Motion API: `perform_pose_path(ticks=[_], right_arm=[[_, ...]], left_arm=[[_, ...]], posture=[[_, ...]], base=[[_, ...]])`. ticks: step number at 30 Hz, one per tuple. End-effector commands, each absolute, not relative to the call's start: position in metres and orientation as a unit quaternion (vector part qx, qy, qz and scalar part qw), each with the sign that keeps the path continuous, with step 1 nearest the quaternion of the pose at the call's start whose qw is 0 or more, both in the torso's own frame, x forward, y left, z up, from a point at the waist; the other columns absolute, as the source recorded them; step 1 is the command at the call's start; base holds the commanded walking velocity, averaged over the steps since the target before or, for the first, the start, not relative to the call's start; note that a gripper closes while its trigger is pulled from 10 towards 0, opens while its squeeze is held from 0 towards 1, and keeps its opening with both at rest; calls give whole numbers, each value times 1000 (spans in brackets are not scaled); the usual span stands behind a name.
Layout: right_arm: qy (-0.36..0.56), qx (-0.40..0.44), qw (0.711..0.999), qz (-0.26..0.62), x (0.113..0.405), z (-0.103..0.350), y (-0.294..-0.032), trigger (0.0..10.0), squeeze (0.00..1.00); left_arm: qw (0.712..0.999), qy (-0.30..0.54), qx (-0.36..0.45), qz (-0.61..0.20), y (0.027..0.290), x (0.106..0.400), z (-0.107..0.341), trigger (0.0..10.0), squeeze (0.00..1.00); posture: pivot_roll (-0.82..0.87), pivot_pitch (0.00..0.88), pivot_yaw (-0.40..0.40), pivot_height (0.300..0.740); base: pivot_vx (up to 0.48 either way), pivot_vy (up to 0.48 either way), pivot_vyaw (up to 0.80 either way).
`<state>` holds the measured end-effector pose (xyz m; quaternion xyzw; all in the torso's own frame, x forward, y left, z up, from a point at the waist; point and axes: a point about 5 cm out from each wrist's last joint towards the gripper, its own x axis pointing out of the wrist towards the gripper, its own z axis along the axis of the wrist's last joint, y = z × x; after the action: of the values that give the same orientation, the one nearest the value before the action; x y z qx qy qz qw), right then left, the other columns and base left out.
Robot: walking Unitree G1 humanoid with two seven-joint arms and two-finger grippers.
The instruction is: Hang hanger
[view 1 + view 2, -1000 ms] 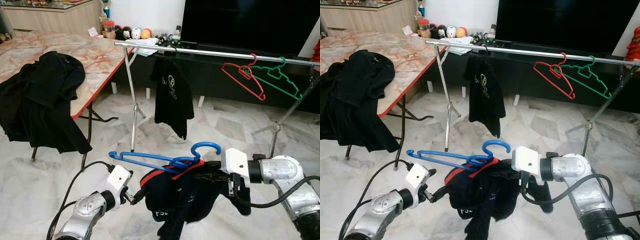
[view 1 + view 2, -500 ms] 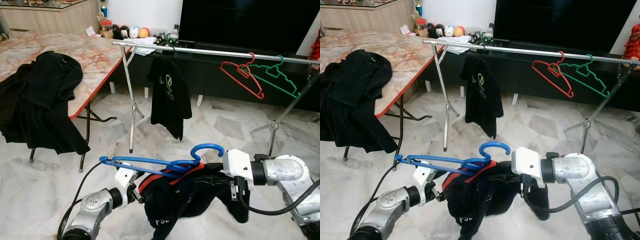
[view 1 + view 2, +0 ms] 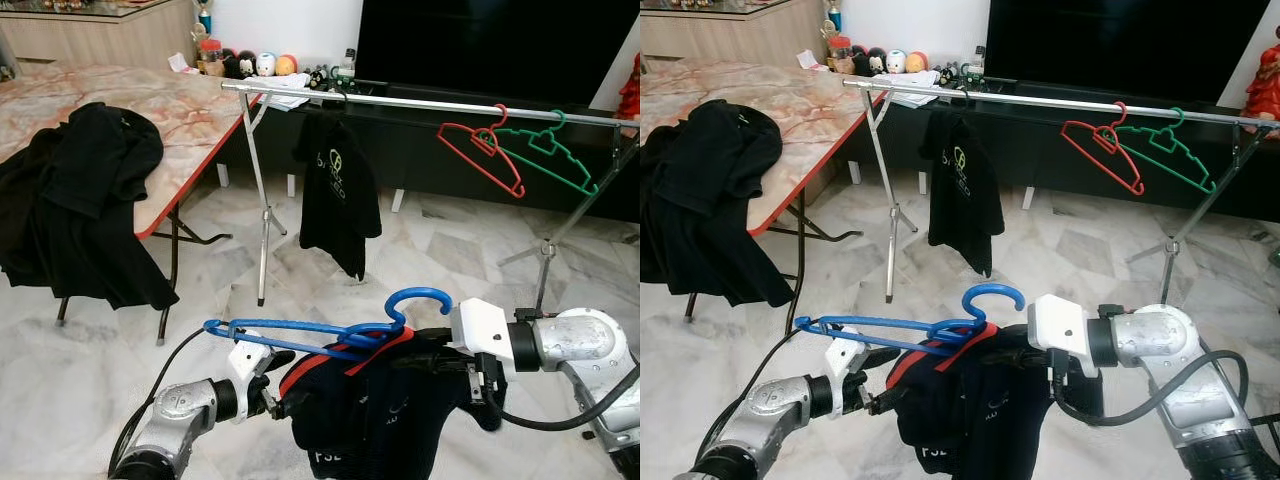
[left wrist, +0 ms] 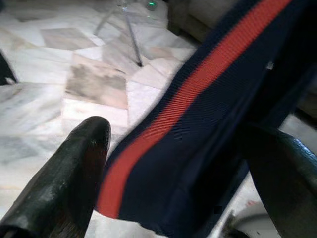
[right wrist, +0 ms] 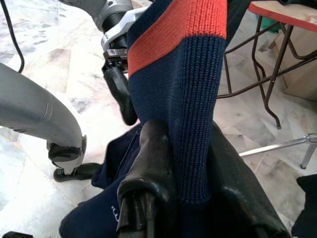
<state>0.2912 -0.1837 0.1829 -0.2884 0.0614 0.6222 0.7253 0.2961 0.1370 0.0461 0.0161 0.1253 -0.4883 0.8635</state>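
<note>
A blue hanger [image 3: 300, 330] carries a navy garment [image 3: 380, 420] with a red collar band, low over the floor in front of me. My right gripper [image 3: 425, 355] is shut on the garment's collar [image 5: 178, 99] just below the hanger's hook. My left gripper [image 3: 275, 395] is open at the garment's left edge, with the red-striped cloth [image 4: 208, 124] between its spread fingers [image 4: 84, 163]. Beyond stands the silver clothes rail [image 3: 400, 102], well above the hanger.
On the rail hang a black T-shirt [image 3: 340, 190], a red hanger [image 3: 480, 155] and a green hanger [image 3: 545, 155]. A marble-top folding table [image 3: 190, 110] with black clothes [image 3: 90, 200] stands to the left. A dark TV [image 3: 480, 40] sits behind the rail.
My left gripper has moved in from the left to the garment's edge. The hanger's slant is about the same. The right gripper has hardly moved.
</note>
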Motion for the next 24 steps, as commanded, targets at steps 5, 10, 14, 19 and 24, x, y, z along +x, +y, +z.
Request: perform_pose_path(ticks=[5,10,14,19,24], right_arm=[[38,-296,721,625,290,195,-182,0,0],[39,-298,722,623,291,197,-184,0,0],[42,-298,723,622,291,195,-185,0,0],[43,-299,725,620,292,195,-184,0,0],[43,-300,725,618,293,195,-185,0,0]], left_arm=[[840,143,10,-524,126,294,43,10000,0],[840,130,5,-527,119,300,49,10000,0],[836,130,3,-533,117,300,50,10000,0],[829,151,14,-538,119,294,42,3098,0],[828,169,20,-535,124,288,34,0,0]], posture=[[-41,82,-25,740],[-48,82,-27,740],[-45,82,-27,740],[-44,83,-27,740],[-41,84,-28,740]], base=[[0,0,0],[0,0,0],[0,0,0],[0,0,0],[0,0,0]])
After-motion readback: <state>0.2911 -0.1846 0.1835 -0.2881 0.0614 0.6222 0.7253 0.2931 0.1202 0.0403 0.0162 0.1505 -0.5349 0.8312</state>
